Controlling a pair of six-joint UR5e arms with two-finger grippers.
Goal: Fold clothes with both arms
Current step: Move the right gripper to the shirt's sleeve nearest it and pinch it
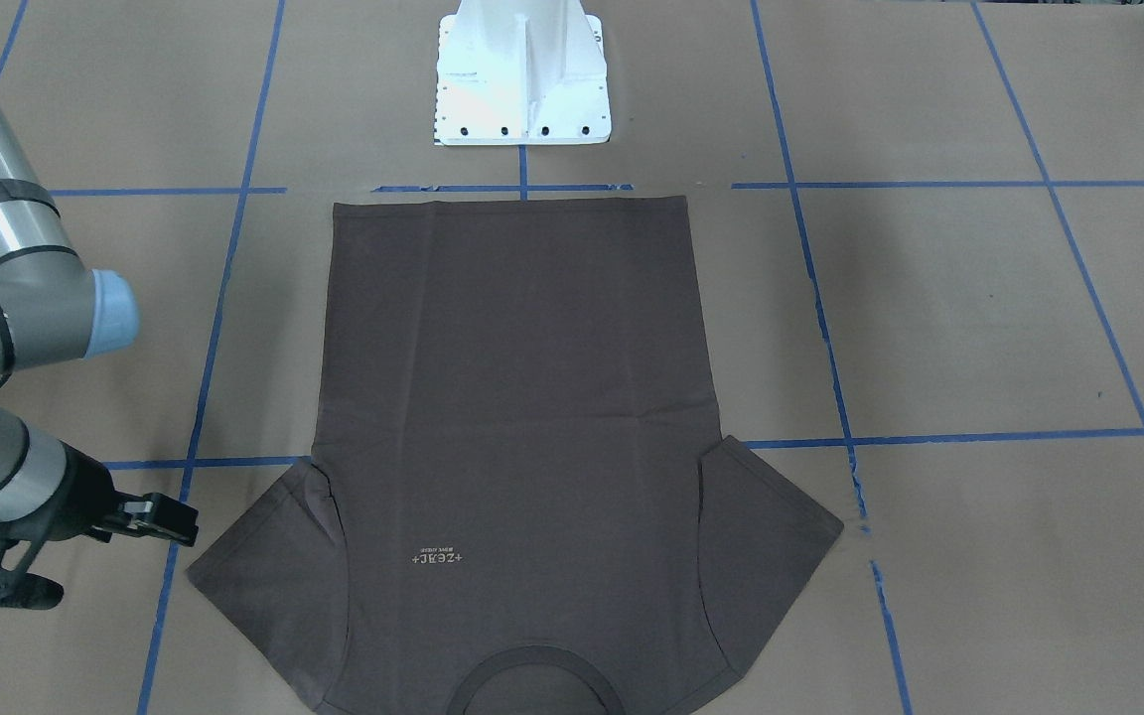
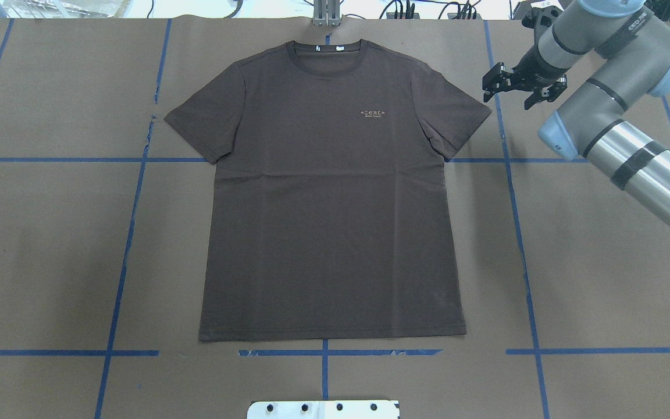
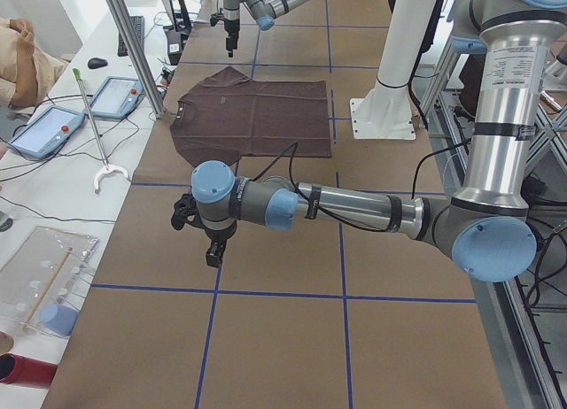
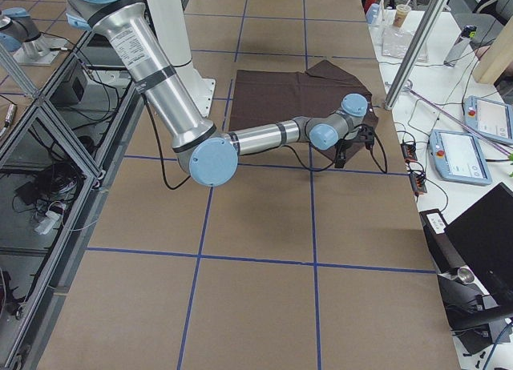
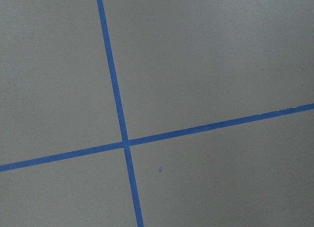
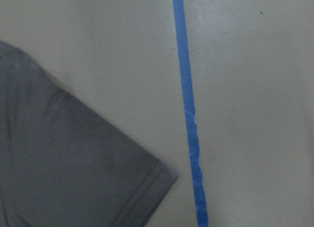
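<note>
The dark brown-grey T-shirt [image 2: 329, 203] lies flat and spread out, front up, with its collar at the far edge and its hem toward the robot base. It also shows in the front view [image 1: 512, 397]. My right gripper [image 2: 518, 87] hangs just beside the shirt's sleeve on my right, apart from it, and looks open and empty. The right wrist view shows that sleeve's corner [image 6: 64, 158] next to a blue tape line. My left gripper [image 3: 211, 254] shows only in the exterior left view, over bare brown table well away from the shirt. I cannot tell whether it is open or shut.
The white pedestal base [image 1: 522, 74] stands just behind the shirt's hem. Blue tape lines [image 5: 125, 142] grid the brown table. A metal post [image 3: 133, 50] and the operators' desk with tablets [image 3: 53, 130] border the far side.
</note>
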